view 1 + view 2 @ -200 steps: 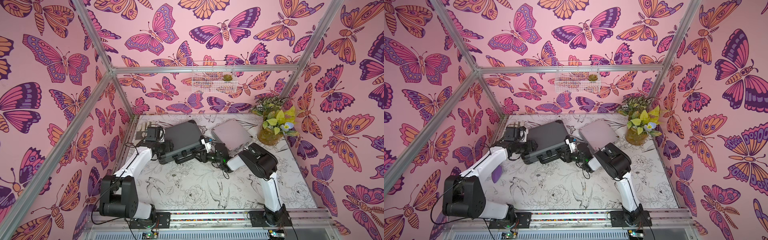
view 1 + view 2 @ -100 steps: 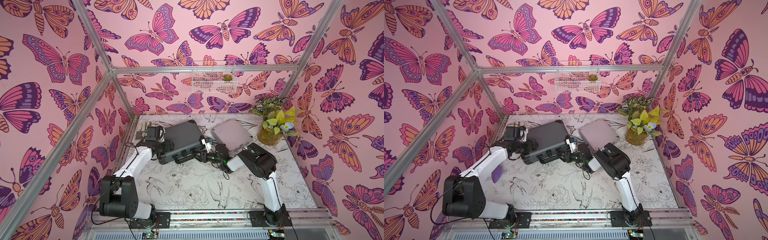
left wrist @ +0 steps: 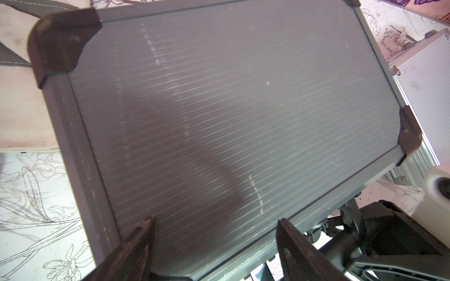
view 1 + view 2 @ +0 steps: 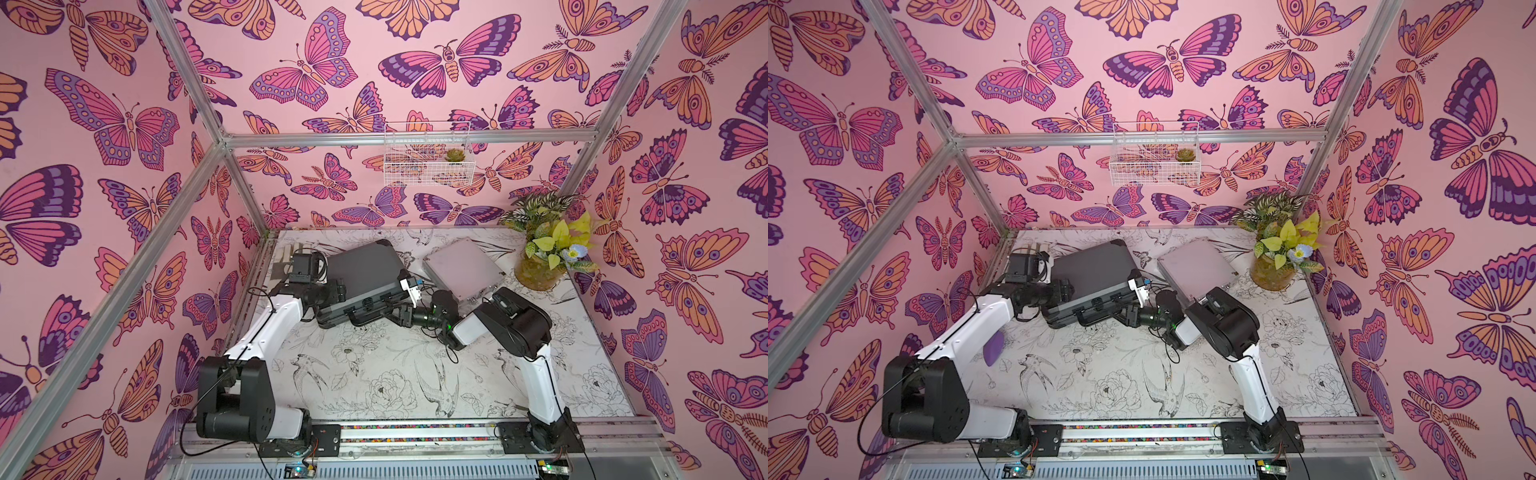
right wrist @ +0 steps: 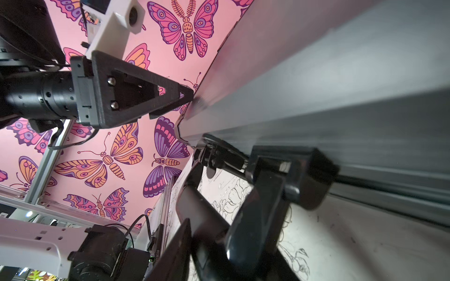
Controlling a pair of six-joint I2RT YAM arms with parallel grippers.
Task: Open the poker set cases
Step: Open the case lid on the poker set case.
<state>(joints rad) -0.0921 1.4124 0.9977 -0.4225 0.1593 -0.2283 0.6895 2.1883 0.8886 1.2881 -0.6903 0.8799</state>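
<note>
Top views both show neither case open yet: the dark grey case (image 4: 361,270) appears shut at the tabletop's (image 4: 395,374) back left, with the silver case (image 4: 461,266) shut beside it. The left gripper (image 3: 215,220) spreads its fingers (image 3: 131,248) wide over the lid. The right gripper (image 4: 400,311) is at the handle (image 4: 365,322), its hold impossible to tell.

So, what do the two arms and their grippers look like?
Both the left arm and the right arm have white shells between black joints, with black cables looping alongside. The left arm partly hides a purple oval thing on the table. The left gripper has black triangular fingers with silver screws; the right gripper is black too.
</note>
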